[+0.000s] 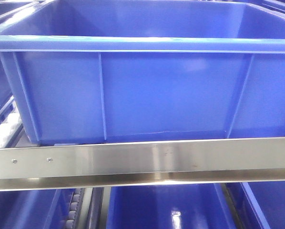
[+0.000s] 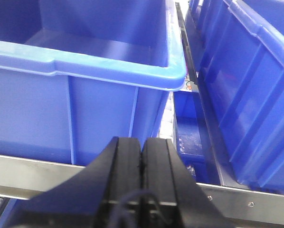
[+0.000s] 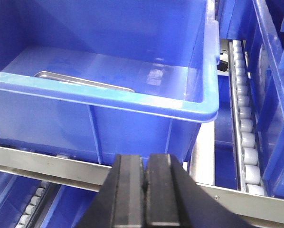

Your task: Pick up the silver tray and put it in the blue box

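The blue box (image 1: 147, 90) fills the front view, standing on a rack shelf. In the right wrist view the silver tray (image 3: 82, 82) lies on the floor of the blue box (image 3: 132, 100). Only its far rim shows above the box's near wall. My right gripper (image 3: 145, 156) is shut with nothing between its fingers, low in front of that wall, outside the box. My left gripper (image 2: 142, 140) is also shut and empty, facing the ribbed side of the blue box (image 2: 85, 71) below its right corner.
A steel shelf rail (image 1: 142, 161) runs across below the box. White conveyor rollers (image 3: 245, 137) lie to the right. More blue crates stand alongside (image 2: 246, 76) and on the shelf underneath (image 1: 166, 207).
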Action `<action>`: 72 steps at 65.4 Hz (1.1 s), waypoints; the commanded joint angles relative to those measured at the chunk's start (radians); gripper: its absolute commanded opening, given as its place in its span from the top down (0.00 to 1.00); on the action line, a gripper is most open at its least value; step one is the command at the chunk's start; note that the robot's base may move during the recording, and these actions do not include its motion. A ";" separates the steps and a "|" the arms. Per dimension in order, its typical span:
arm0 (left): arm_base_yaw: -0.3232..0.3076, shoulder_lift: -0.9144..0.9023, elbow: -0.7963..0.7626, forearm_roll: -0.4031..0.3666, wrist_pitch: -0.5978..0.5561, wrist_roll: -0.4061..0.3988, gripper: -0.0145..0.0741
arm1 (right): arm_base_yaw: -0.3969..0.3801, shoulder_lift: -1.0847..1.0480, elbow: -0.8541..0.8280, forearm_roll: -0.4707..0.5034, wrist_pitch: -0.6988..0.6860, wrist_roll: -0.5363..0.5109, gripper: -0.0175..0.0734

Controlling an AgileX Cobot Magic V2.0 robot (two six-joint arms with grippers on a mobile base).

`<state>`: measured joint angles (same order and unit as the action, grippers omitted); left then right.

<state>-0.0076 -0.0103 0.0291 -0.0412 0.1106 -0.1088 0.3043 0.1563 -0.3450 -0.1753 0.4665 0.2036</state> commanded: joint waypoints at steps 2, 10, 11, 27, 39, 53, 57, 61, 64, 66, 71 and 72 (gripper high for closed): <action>0.002 -0.021 -0.002 -0.008 -0.096 0.002 0.95 | -0.001 0.011 -0.028 -0.018 -0.093 -0.007 0.75; 0.002 -0.021 -0.002 -0.008 -0.096 0.002 0.95 | -0.001 0.011 -0.028 -0.018 -0.093 -0.007 0.75; 0.002 -0.021 -0.002 -0.008 -0.096 0.002 0.95 | -0.001 0.011 -0.028 -0.018 -0.093 -0.007 0.75; 0.002 -0.021 -0.002 -0.008 -0.096 0.002 0.95 | -0.001 0.011 -0.025 -0.034 -0.104 -0.007 0.75; 0.002 -0.021 -0.002 -0.008 -0.096 0.002 0.95 | -0.013 0.011 -0.015 -0.049 -0.139 -0.007 0.75; 0.002 -0.021 -0.002 -0.008 -0.096 0.002 0.95 | -0.183 -0.007 0.096 0.009 -0.305 -0.007 0.75; 0.002 -0.021 -0.002 -0.008 -0.096 0.002 0.95 | -0.242 -0.025 0.144 0.048 -0.350 -0.007 0.75; 0.002 -0.021 -0.002 -0.008 -0.096 0.002 0.95 | -0.295 -0.055 0.189 0.091 -0.395 -0.013 0.75; 0.002 -0.021 -0.002 -0.008 -0.096 0.002 0.95 | -0.329 -0.080 0.225 0.112 -0.424 -0.021 0.75; 0.002 -0.021 -0.002 -0.008 -0.096 0.002 0.95 | -0.348 -0.100 0.250 0.113 -0.446 -0.022 0.75; 0.002 -0.021 -0.002 -0.008 -0.096 0.002 0.95 | -0.361 -0.159 0.317 0.113 -0.512 -0.023 0.75; 0.002 -0.021 -0.002 -0.008 -0.096 0.002 0.95 | -0.361 -0.169 0.327 0.113 -0.521 -0.023 0.75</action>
<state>-0.0076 -0.0103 0.0291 -0.0412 0.1106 -0.1088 -0.0448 0.0231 -0.0340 -0.0697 0.1018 0.1954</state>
